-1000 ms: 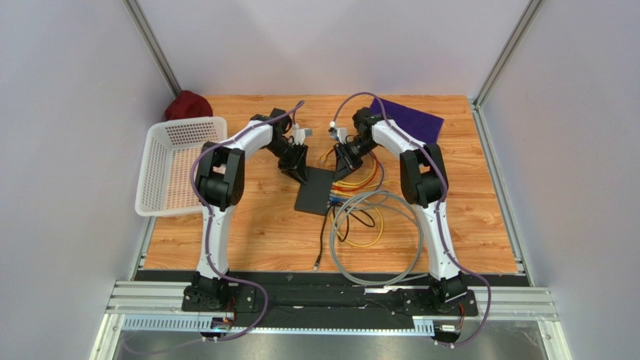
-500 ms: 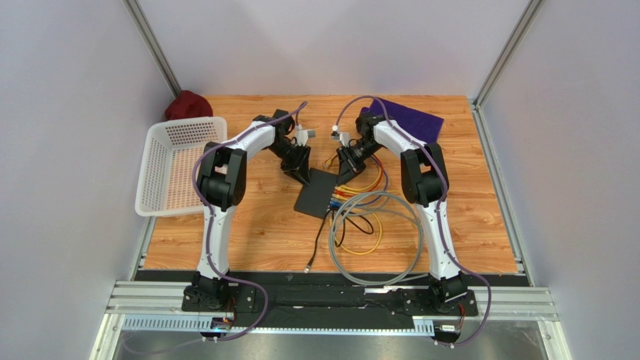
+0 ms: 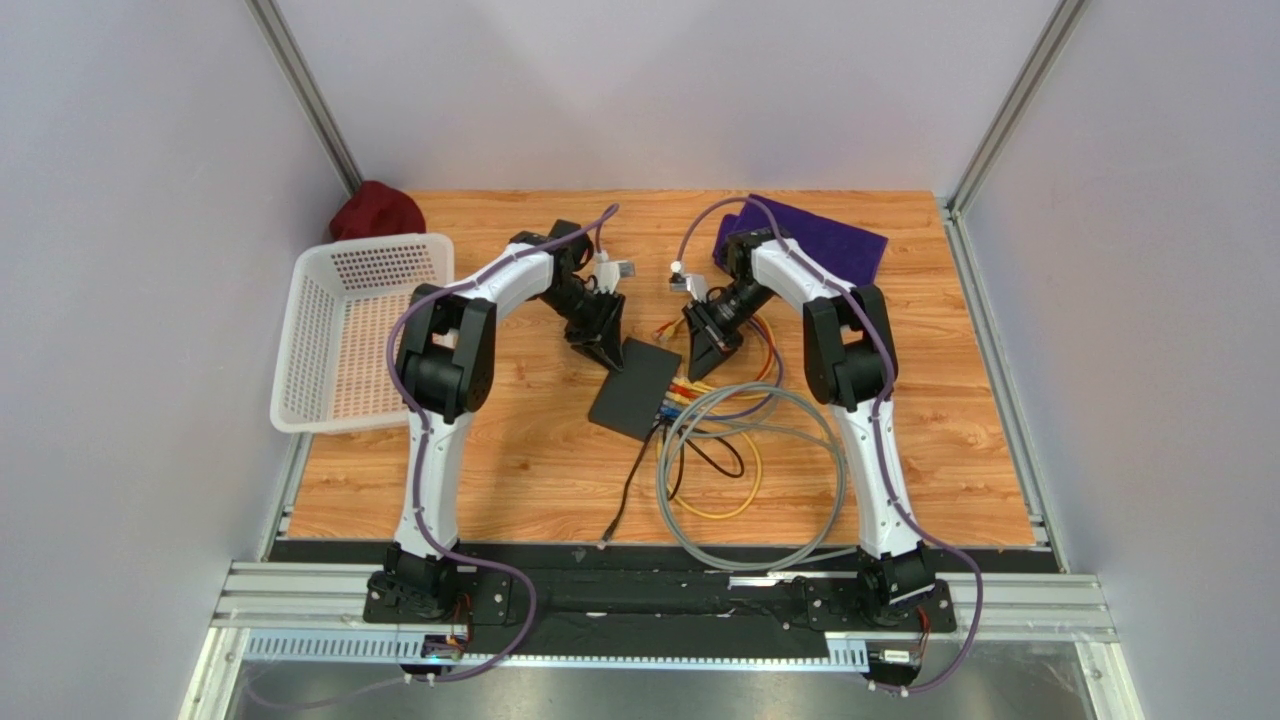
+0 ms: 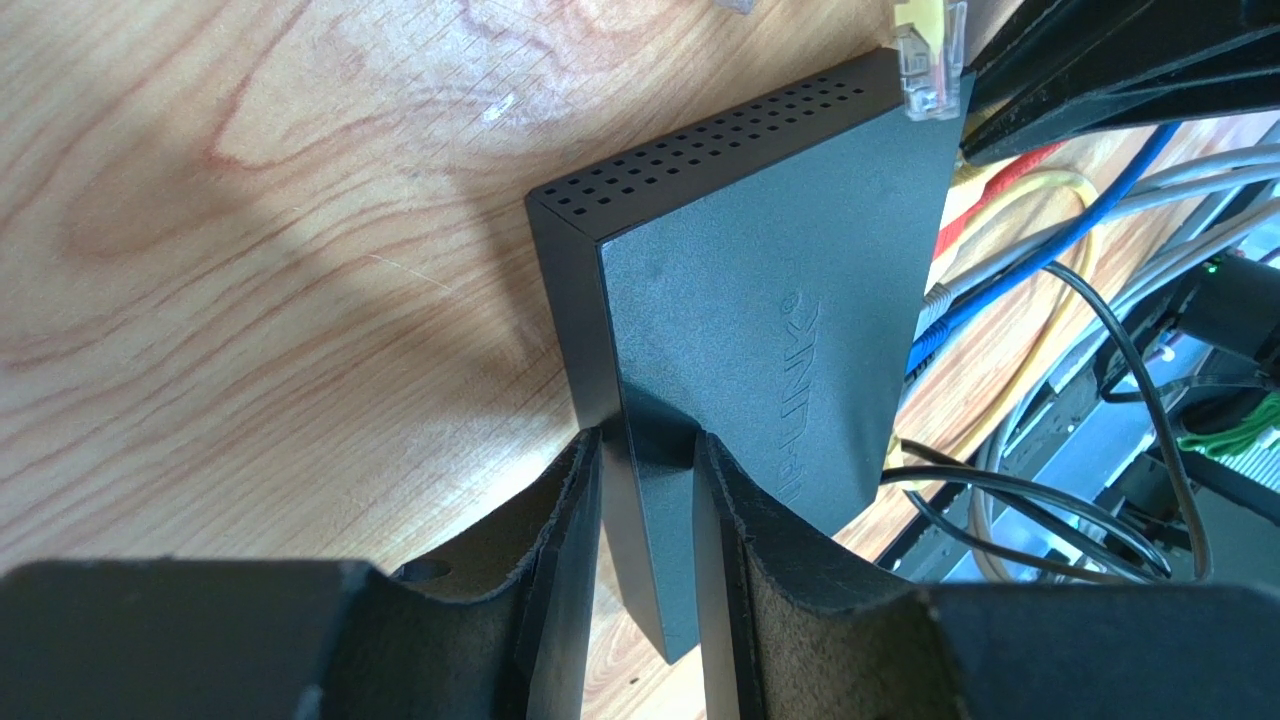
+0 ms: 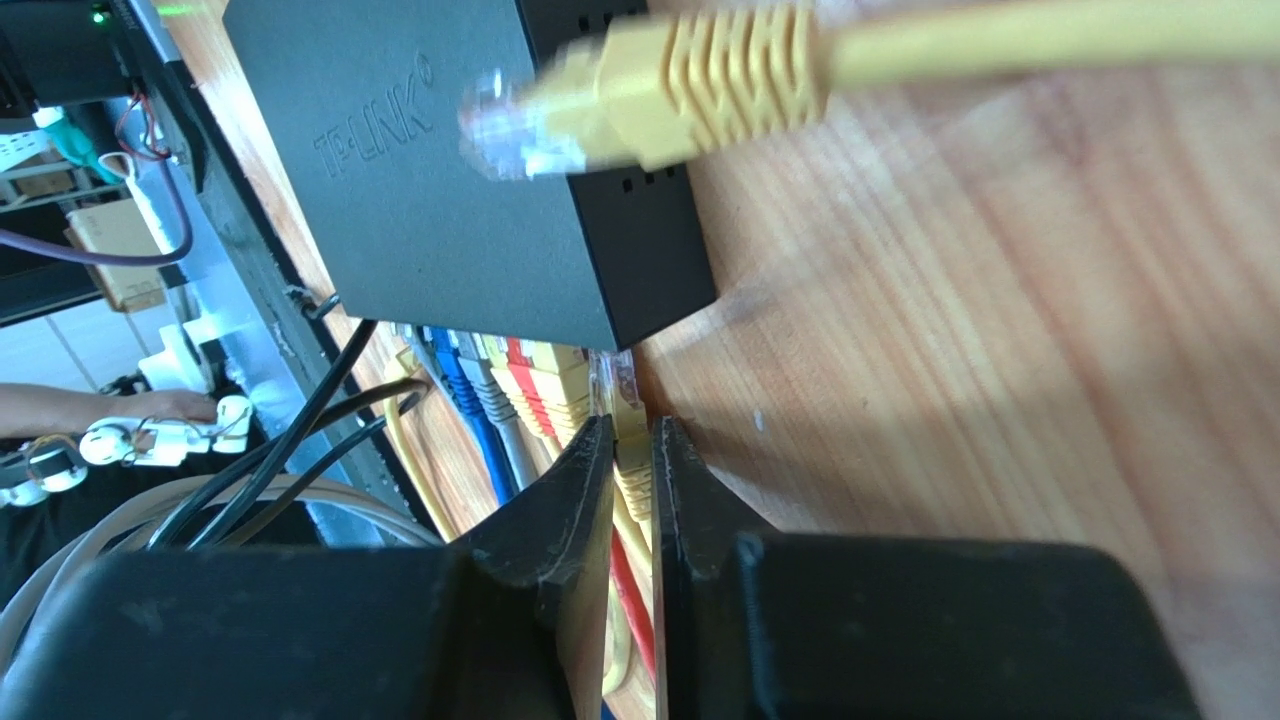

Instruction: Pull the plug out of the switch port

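Wooden table with a flat black switch at its centre, cables fanning from its right edge. The left gripper clamps the switch's corner. The right gripper, jaws narrow, pinches a yellow plug at the port row. The plug is best drawn straight out while the left gripper braces.

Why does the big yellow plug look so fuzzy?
Right wrist view: the free yellow plug seems very near the lens, so it blurs; the switch behind looks sharper. Left wrist view: the switch is crisp, with a soft shadow on the table beside it.
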{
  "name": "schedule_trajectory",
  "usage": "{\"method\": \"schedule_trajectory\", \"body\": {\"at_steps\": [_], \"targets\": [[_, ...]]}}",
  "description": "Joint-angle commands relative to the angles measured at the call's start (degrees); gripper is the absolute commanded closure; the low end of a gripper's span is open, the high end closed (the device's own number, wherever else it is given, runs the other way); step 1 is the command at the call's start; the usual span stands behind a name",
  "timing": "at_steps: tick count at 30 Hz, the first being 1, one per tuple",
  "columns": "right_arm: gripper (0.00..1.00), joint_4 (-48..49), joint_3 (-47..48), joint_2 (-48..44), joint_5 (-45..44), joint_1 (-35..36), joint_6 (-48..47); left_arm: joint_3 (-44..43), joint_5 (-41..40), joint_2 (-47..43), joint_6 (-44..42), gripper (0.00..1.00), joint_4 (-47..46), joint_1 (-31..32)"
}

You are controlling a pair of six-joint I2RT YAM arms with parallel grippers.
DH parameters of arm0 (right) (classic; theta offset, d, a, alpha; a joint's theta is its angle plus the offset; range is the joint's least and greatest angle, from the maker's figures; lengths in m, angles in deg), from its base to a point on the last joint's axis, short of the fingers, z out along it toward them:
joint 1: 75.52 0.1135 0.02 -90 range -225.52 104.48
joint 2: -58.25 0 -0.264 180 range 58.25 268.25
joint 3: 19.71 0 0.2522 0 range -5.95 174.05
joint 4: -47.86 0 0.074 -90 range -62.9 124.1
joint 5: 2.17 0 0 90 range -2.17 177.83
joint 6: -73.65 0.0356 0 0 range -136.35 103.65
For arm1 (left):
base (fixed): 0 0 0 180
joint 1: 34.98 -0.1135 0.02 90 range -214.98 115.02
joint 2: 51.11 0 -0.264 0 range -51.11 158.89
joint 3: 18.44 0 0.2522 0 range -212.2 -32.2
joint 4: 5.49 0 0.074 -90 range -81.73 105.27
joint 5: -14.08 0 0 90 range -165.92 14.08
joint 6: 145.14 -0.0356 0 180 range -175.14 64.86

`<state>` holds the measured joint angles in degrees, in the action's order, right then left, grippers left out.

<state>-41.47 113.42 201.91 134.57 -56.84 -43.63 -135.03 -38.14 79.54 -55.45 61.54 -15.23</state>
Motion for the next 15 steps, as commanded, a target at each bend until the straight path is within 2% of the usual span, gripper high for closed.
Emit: {"method": "schedule_trajectory", "body": {"at_steps": [1, 5, 9, 12, 15], "targets": [[1.0, -3.4, -3.3, -1.0, -3.7, 0.0, -3.5, -0.8, -4.5, 1.8, -2.3, 0.64, -2.8, 0.1], [1.0, -1.4, 0.9, -1.9, -5.3, -1.1, -2.9, -0.7, -5.3, 1.3, -2.6, 0.64, -3.0, 0.1], [1.0, 3.7, 12.6, -0.9, -7.5, -2.6, -1.2, -0.4, -5.8, 0.6, -3.0, 0.64, -2.9, 0.1], [1.0, 7.5, 16.1, -0.9, -6.4, -2.9, 1.1, -0.4, -5.8, -0.4, -3.3, 0.64, -2.9, 0.1], [1.0, 11.3, 15.5, -1.8, -5.0, -2.7, 3.8, -0.3, -5.3, -1.4, -3.6, 0.64, -2.8, -0.1]]}}
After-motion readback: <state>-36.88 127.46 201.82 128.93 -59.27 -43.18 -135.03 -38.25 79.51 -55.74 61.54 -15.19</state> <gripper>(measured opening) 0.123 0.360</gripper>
